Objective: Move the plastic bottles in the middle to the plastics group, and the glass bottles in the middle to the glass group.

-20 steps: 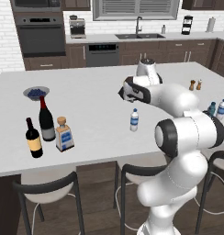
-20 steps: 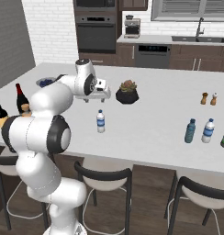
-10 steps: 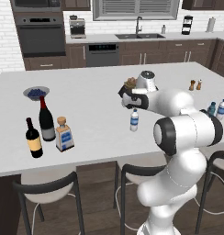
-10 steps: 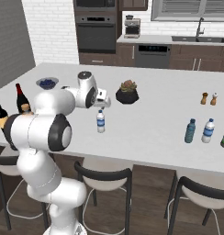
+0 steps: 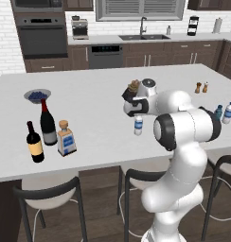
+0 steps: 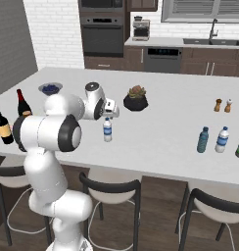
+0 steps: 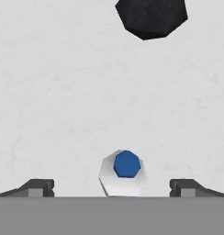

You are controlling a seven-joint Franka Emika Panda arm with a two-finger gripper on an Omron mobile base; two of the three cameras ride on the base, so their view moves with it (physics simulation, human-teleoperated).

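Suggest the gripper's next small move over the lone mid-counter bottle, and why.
Probably lower straight down. The open gripper hangs above the small bottle, whose cap sits roughly centred between the fingertips, and nothing is gripped yet.

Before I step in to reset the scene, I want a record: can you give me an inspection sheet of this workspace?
Surface: white island counter, no spills seen.
Job's things: small water bottle upright mid-counter. Teal bottle and clear bottle side by side at the right. Red-capped wine bottle, yellow-labelled wine bottle and cork-stoppered square bottle grouped at the left.
Clutter: dark plant pot, bowl, shakers.
End effector: open, above the small water bottle, one fingertip on either side, not touching.
Cables: nothing seen.
Surroundings: stools, oven, sink.
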